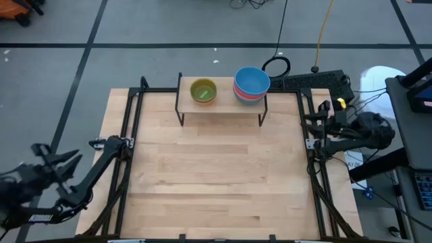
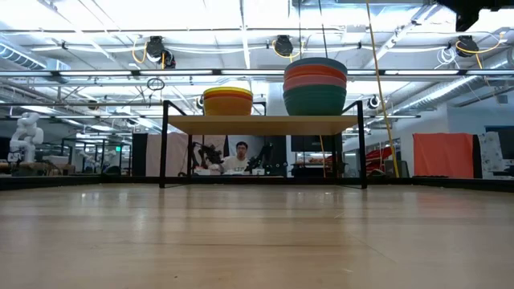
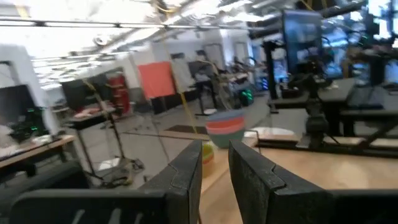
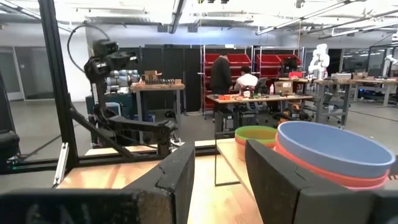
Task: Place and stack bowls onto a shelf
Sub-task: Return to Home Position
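The shelf (image 1: 221, 106) stands at the table's far edge on thin black legs. Two stacks of bowls rest on it. The left stack (image 1: 203, 91) has a yellow-green bowl on top and orange below (image 2: 227, 101). The right stack (image 1: 252, 84) is taller, with blue on top, pink and red under it and teal at the bottom (image 2: 315, 85). My left gripper (image 1: 64, 162) hangs open off the table's near left corner, nothing between its fingers (image 3: 216, 152). My right gripper (image 1: 316, 127) stands open at the table's right edge, pointing left, with nothing in it (image 4: 219, 155).
The wooden tabletop (image 1: 216, 175) in front of the shelf is bare, framed by black rails (image 1: 131, 135). A black cable loop (image 1: 277, 65) and a large black object lie behind the table, right of the shelf. People sit and stand in the room beyond (image 2: 241, 156).
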Robot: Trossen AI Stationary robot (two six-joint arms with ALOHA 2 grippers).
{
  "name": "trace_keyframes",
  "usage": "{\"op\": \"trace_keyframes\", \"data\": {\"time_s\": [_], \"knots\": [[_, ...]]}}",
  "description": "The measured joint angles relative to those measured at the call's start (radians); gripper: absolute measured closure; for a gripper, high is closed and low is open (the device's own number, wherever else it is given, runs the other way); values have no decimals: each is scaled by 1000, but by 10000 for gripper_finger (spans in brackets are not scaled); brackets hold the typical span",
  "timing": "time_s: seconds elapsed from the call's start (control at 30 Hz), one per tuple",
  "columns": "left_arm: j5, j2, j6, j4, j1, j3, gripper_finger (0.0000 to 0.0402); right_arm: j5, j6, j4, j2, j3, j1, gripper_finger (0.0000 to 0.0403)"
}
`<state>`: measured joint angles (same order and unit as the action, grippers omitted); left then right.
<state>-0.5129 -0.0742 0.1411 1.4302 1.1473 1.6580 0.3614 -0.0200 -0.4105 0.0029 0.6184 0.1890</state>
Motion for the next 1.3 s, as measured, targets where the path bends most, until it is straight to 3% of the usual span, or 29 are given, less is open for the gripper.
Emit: {"op": "trace_keyframes", "data": {"time_s": [0.17, 0.43, 0.63, 0.83, 1.03, 1.3], "knots": [[-48, 0, 22, -130, 10, -185, 316, 1, 1, 71, 0, -80, 0, 268], [-145, -1, 13, -482, -12, -503, 316, 1, 28, 150, 0, -152, 0, 268], [-166, -1, -59, -685, -33, -729, 316, 0, 5, 248, 0, -219, 0, 268], [-173, -1, -154, -990, -39, -937, 316, 2, 13, 294, 0, -277, 0, 268], [-178, -1, -240, -1295, -39, -1112, 316, 3, -10, 404, 0, -353, 0, 268], [-163, -1, -307, -1463, -39, -1281, 316, 4, -18, 508, 0, -462, 0, 268]]}}
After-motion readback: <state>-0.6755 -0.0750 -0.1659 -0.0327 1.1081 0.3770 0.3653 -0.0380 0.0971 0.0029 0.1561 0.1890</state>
